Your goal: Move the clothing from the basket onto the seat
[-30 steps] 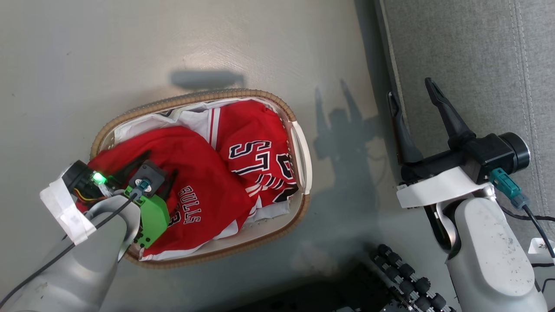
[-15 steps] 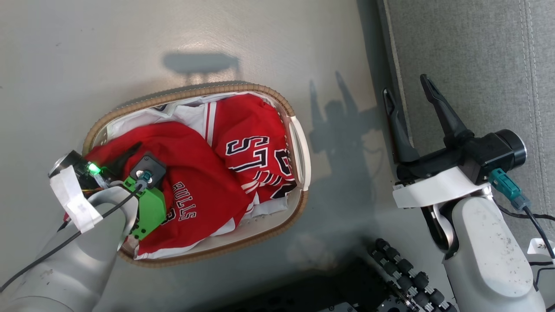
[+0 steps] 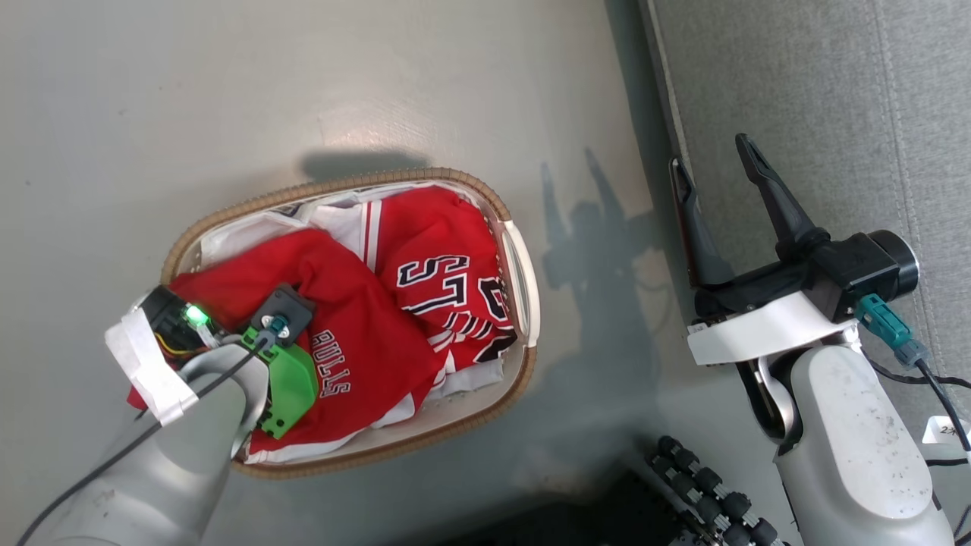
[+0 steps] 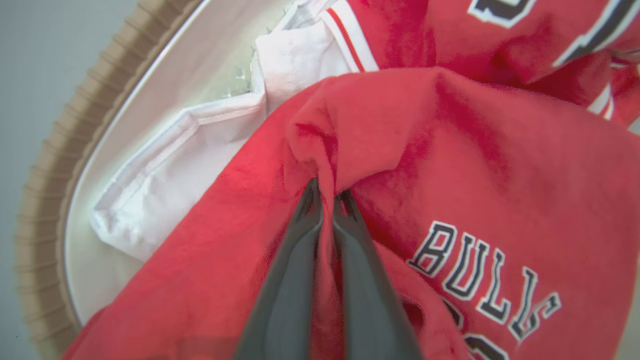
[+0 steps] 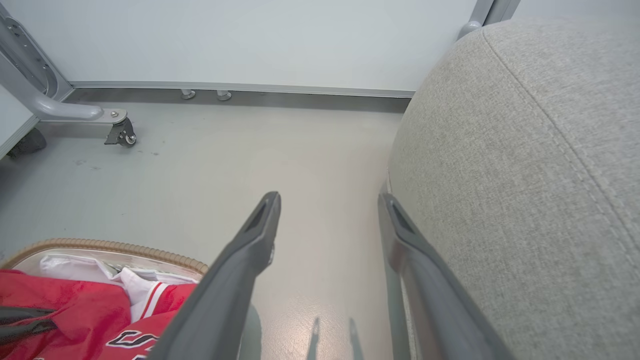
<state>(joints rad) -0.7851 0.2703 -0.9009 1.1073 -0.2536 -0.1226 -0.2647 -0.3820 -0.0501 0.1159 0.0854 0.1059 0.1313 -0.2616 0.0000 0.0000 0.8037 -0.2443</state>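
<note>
Grey floor; left claw angled down, pinching clothing

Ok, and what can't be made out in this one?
Left wrist view: how much clothing the left end effector grips; the fold wraps around its tips.
Left wrist view: the number under the lettering, cut off by the bottom edge.
Head view: how many pieces lie in the basket; the top folds cover the rest.
Right wrist view: the seat's full extent, cut off by the top and right edges.
</note>
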